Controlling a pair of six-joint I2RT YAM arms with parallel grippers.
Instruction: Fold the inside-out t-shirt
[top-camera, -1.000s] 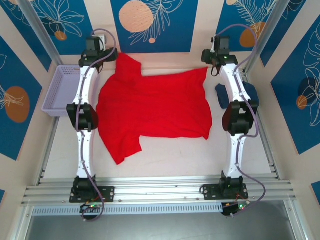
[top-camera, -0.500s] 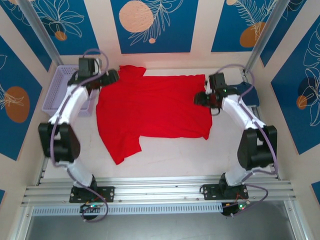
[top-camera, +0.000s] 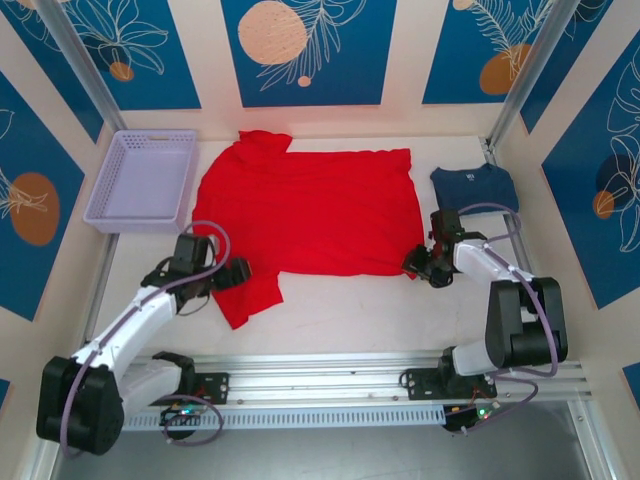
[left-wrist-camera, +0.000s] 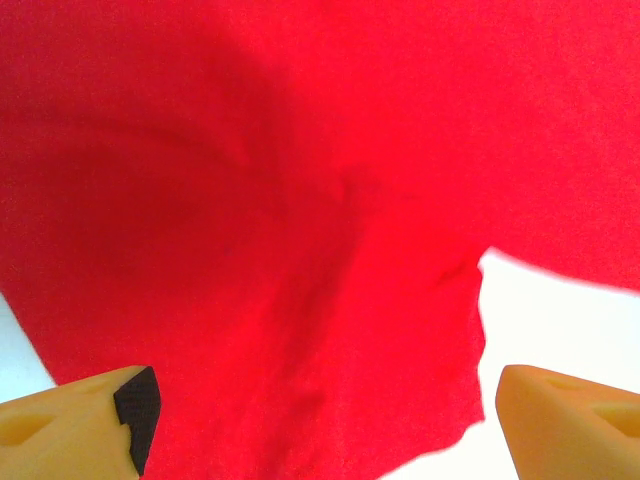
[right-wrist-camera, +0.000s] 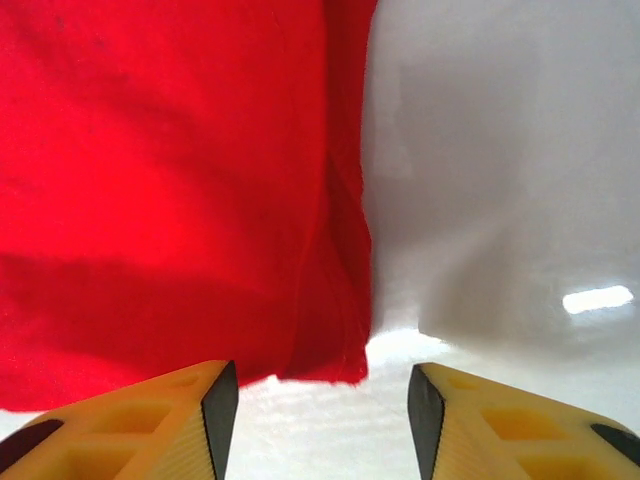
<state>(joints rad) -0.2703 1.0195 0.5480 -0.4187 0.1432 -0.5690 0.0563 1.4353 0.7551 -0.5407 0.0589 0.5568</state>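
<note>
The inside-out t-shirt (top-camera: 310, 210), bright red, lies spread flat across the middle of the table, one sleeve (top-camera: 250, 295) pointing toward the near left. My left gripper (top-camera: 238, 273) sits low at that sleeve, open wide. In the left wrist view the red cloth (left-wrist-camera: 300, 200) lies under and between the spread yellow fingertips (left-wrist-camera: 90, 425), not pinched. My right gripper (top-camera: 413, 265) is at the shirt's near right corner, open. In the right wrist view that corner (right-wrist-camera: 330, 365) lies just ahead of the gap between the fingers (right-wrist-camera: 160, 425).
A lavender basket (top-camera: 150, 180) stands at the back left, beside the shirt. A smaller navy t-shirt (top-camera: 475, 185) lies at the back right. Bare white table (top-camera: 350, 310) runs along the near edge, bounded by the metal rail (top-camera: 320, 375).
Both arms have drawn back from the shirt's far corners to its near edge. The far sleeve now lies flat. The basket and the navy shirt have come out from under the arms.
</note>
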